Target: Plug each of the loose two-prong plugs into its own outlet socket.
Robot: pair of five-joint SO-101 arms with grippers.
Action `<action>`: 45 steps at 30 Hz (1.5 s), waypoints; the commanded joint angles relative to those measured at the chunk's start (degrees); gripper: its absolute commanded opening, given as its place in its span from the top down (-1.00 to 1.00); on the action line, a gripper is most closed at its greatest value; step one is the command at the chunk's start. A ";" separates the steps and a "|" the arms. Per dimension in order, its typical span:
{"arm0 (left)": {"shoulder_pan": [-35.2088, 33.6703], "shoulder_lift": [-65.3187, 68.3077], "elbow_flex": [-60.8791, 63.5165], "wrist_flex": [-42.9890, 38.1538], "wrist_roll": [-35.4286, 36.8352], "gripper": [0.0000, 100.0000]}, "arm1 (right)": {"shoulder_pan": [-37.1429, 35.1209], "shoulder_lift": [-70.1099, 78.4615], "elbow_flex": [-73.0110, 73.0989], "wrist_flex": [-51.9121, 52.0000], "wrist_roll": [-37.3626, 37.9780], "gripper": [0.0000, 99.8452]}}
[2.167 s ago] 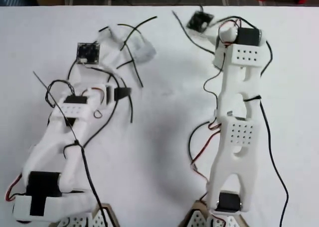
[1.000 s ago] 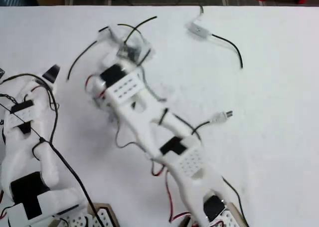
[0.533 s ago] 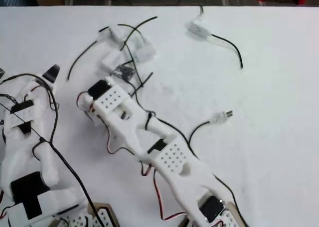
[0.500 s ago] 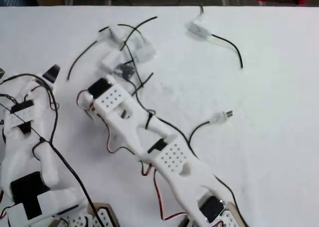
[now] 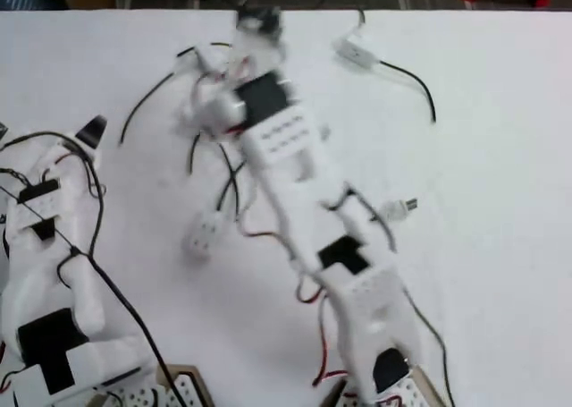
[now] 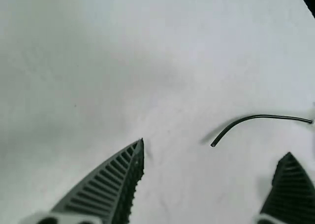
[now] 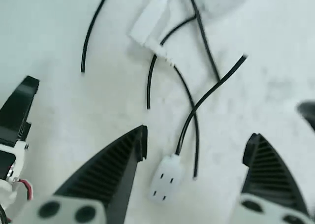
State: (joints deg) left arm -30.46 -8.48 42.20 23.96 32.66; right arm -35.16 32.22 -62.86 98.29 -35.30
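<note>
Right gripper [image 7: 197, 135] is spread wide and holds nothing. It hangs above a white socket [image 7: 165, 178] that lies on the table [image 5: 500, 273] with its slot holes facing up and a black cord [image 7: 197, 106] running off its back.

From the high view, the socket sits on the near-left side of the right arm [image 5: 295, 165]. The two-prong plug [image 5: 398, 210] lies just beside the arm on the other side, prongs pointing away from it. Plug and socket are well apart, with the arm between them.

A second white connector [image 5: 356, 49] lies near the far edge with a curling black lead. We cannot tell whether it is a plug or a socket.

Left gripper [image 6: 214, 148] is also spread and empty, over bare table near a loose cord end [image 6: 266, 116].

Handling, as we judge it:
- **Bodies:** the plug and socket look like small, light, hard plastic pieces, so they will likely skid on the smooth table when nudged.
- **Cords:** they look short, thin and springy, and will probably twist or drag a body once it is lifted.
- **Plug grip:** we would pinch it across its flat sides just behind the prongs, never on the prongs or the cord.
- **Socket grip:** it likely needs the other gripper clamping its body near the cord end, or it will slide away under the push.
- **Prongs:** they are thin and could bend if pushed in crooked.
</note>
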 commanded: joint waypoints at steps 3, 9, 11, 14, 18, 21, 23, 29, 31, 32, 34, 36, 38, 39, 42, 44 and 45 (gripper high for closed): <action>-0.40 -0.13 -2.29 -0.70 0.26 0.22 | 11.91 -15.69 -0.88 0.48 17.85 0.39; 0.04 -0.13 -2.20 -0.53 -0.09 0.22 | 21.49 -30.90 15.56 0.40 35.25 0.39; 0.66 -0.13 -2.20 -0.53 -0.26 0.22 | 24.66 -36.18 23.65 0.31 40.70 0.39; 1.80 -0.13 -2.20 -0.53 -2.99 0.22 | 29.23 -42.33 34.90 0.22 46.15 0.39; 2.77 -0.13 -2.20 -0.53 -4.13 0.22 | 34.15 -45.93 46.77 0.13 46.15 0.39; 2.77 -0.13 -2.20 -0.53 -4.13 0.22 | 37.23 -45.85 54.77 -1.19 39.38 0.39; 2.77 -0.13 -2.02 -0.53 -4.13 0.22 | 39.96 -45.85 61.10 -4.97 34.11 0.39; 2.77 -0.13 -1.14 -0.88 -4.13 0.22 | 44.70 -43.12 81.41 -29.67 31.12 0.39; 2.77 -0.13 -1.14 -0.97 -4.13 0.22 | 44.53 -41.27 84.13 -33.71 30.95 0.39; 2.77 -0.13 -1.14 -0.97 -4.13 0.22 | 44.44 -40.31 84.22 -33.63 30.77 0.39; 2.77 -0.13 -1.14 -0.97 -4.13 0.22 | 43.12 -39.08 84.04 -32.84 30.59 0.39; 2.77 -0.13 -1.23 -1.05 -4.13 0.22 | 40.66 -37.85 84.13 -31.43 30.24 0.39; 2.86 -0.13 -1.23 -1.05 -4.13 0.22 | 38.55 -36.53 84.57 -30.90 26.55 0.39; 2.95 -0.13 -1.23 -1.05 -4.13 0.22 | 38.20 -35.38 84.57 -30.81 24.09 0.39; 3.30 -0.13 -1.23 -1.05 -4.22 0.22 | 38.29 -30.99 84.22 -31.34 18.73 0.39; 3.30 -0.13 -1.23 -1.05 -4.22 0.22 | 38.11 -27.30 84.13 -31.34 18.02 0.39; 3.30 -0.13 -1.23 -1.05 -4.22 0.22 | 37.85 -25.54 84.13 -31.87 18.02 0.39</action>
State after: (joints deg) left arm -27.82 -8.48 42.20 23.96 28.88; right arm 3.78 2.42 22.15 66.99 -15.25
